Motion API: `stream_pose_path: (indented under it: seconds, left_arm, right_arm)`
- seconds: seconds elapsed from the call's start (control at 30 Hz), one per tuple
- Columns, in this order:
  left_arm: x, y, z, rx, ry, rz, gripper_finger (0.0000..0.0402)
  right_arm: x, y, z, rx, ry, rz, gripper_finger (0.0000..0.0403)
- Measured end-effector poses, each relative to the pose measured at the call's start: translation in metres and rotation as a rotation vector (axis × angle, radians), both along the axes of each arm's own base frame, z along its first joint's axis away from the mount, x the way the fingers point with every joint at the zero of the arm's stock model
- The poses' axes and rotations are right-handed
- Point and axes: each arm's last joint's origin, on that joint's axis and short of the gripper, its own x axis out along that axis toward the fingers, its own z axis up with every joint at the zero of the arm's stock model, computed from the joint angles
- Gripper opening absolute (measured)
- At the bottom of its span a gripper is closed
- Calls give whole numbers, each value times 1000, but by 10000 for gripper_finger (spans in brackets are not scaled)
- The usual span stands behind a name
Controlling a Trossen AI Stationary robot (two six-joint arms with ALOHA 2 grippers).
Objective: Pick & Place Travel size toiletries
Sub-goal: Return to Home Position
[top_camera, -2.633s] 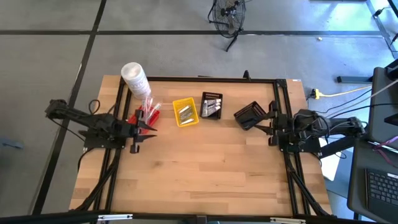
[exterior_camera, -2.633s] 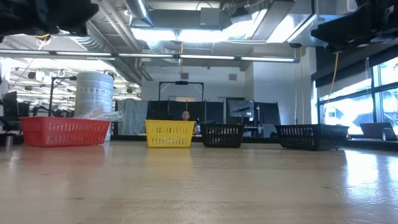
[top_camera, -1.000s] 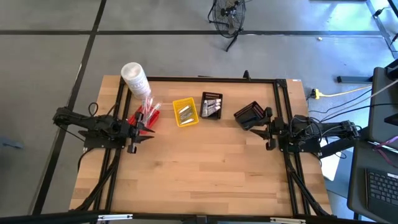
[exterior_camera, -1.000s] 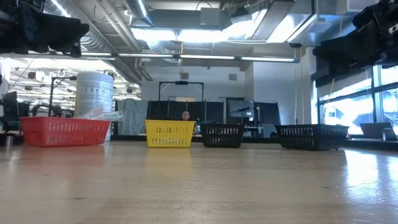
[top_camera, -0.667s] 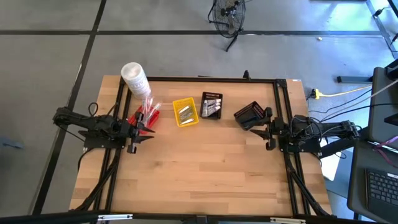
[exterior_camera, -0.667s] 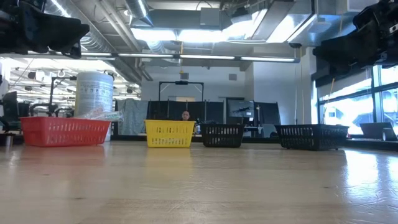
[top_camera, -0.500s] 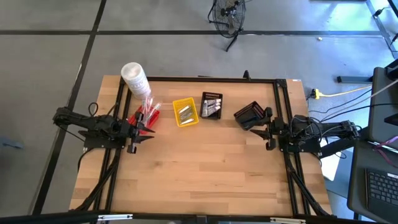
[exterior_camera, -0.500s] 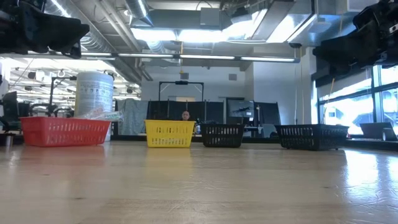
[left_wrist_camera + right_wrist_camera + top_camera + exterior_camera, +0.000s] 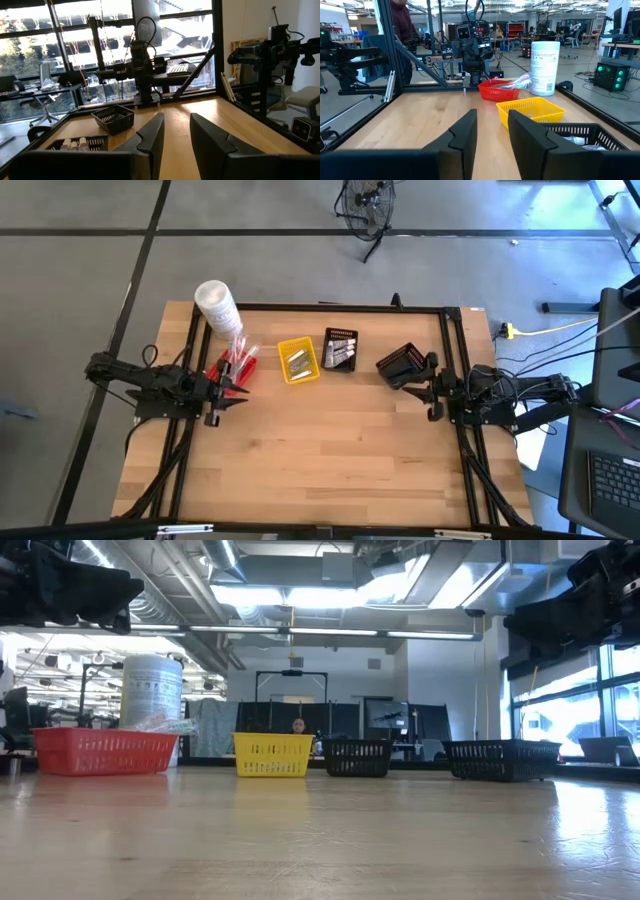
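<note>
L gripper [image 9: 176, 120], R gripper [image 9: 492, 115]: narrow gap, empty. Toiletries [image 9: 341, 355] in baskets [image 9: 283, 346], lower than both, no contact.

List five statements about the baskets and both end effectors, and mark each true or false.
1. The yellow basket sits between the red basket and a black basket. True.
2. The left end effector grips a tube. False: it is open, with nothing between its fingers.
3. The white tub lies inside the yellow basket. False: it stands outside every basket, near the red one.
4. The right end effector is open and empty. True.
5. That black basket holds white tubes. True.
</note>
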Motion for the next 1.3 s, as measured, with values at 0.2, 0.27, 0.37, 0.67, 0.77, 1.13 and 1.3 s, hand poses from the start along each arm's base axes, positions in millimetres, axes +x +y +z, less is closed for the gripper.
stream_pose_path:
  seconds: [0.2,0.27,0.37,0.67,0.77,1.13,1.3]
  left_arm:
    - [0,0,0,0,0,0,88]
    - [0,0,0,0,0,0,88]
    - [0,0,0,0,0,0,88]
    - [0,0,0,0,0,0,88]
    - [0,0,0,0,0,0,88]
    - [0,0,0,0,0,0,88]
    - [0,0,0,0,0,0,88]
  right_arm:
    - [0,0,0,0,0,0,104]
    - [0,0,0,0,0,0,103]
    - [0,0,0,0,0,0,102]
    - [0,0,0,0,-1,0,121]
    - [0,0,0,0,-1,1,127]
    - [0,0,0,0,-1,3,144]
    - [0,0,0,0,-1,3,148]
